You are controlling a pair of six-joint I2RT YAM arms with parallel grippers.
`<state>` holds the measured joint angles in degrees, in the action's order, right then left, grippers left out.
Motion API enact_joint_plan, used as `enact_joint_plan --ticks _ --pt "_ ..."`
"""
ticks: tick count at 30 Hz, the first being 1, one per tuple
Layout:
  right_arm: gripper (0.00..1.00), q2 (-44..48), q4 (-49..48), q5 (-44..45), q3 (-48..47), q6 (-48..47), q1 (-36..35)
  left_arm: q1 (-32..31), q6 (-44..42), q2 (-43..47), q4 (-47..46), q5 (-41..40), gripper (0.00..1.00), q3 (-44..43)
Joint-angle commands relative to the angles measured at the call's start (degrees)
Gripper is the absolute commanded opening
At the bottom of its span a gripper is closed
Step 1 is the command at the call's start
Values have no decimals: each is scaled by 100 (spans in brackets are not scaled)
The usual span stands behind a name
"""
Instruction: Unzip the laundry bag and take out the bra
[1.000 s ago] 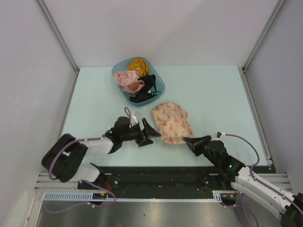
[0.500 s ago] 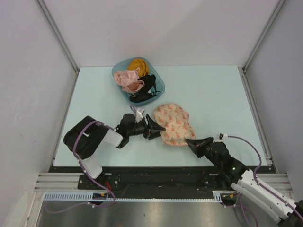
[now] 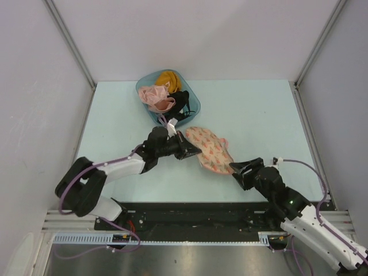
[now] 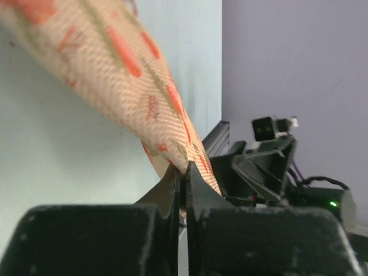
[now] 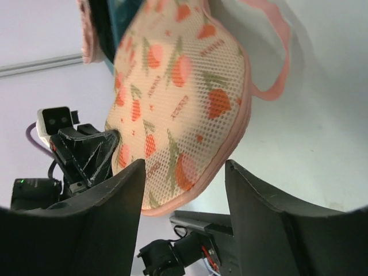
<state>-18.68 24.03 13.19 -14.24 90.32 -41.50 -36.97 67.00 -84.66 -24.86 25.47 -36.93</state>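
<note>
The laundry bag, cream-peach mesh with orange motifs and a pink rim, stands tilted on edge in the middle of the table. My left gripper is shut on its left edge; in the left wrist view the jaws pinch the fabric. My right gripper is open just off the bag's near right end. In the right wrist view the bag hangs beyond the spread fingers, apart from both, and a pink loop trails from its rim. The bra is hidden.
A teal plastic tub at the back centre holds pink, mustard and black garments. The table's near edge and a black rail lie just in front of both grippers. Grey walls close in left, right and back.
My left gripper has moved in and shut on the bag's left edge, then tipped the bag up on edge. My right gripper has opened and drawn slightly right.
</note>
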Motion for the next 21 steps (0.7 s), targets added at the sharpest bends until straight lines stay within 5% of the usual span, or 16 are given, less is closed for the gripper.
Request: enact_joint_plan --ticks 1,9,21 --pt "62 -171 918 632 -1192 -1198 10 -161 -644 722 1640 -1025 0 -517" --pt "60 -1084 972 754 -2407 -2501 -385 -477 -662 750 3601 -2326 0 -1404" --pt "60 -3342 -214 1538 -3217 -2995 -2714 -653 -609 135 5245 -2749 0 -2749"
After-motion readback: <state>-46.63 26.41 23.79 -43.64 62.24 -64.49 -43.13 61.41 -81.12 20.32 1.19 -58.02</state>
